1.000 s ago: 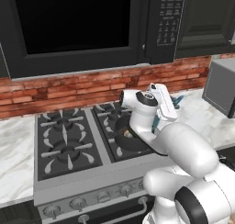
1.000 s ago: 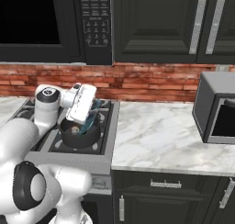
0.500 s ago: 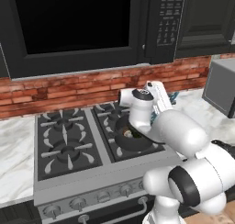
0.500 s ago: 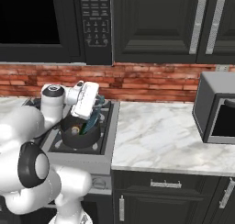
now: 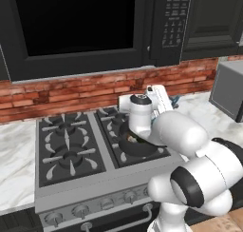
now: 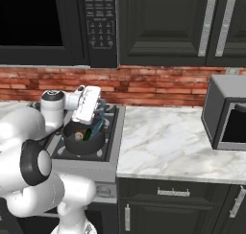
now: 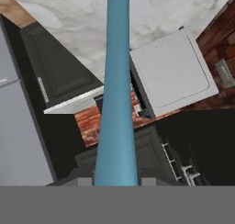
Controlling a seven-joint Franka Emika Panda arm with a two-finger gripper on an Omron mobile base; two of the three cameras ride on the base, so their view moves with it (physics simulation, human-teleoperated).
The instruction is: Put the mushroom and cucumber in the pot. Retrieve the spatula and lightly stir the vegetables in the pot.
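Stove (image 5: 71,150) burners are seen at the left of the left base view, and the pot (image 5: 137,145) is set on the right front burner, partly hidden behind the white arm. In the right base view the pot (image 6: 84,139) is seen on the stove's right side, with a dark green piece, the cucumber (image 6: 87,134), inside it; the mushroom can be made out just left of it. The end effector (image 6: 98,114) is tilted above the pot's far rim, its fingers clamped on the handle of the light blue spatula (image 6: 97,125), which slopes down into the pot. In the hand view the spatula (image 7: 117,103) handle is gripped between the fingertips. Marble counter (image 6: 163,142) and a microwave (image 6: 228,113) are seen to the right.
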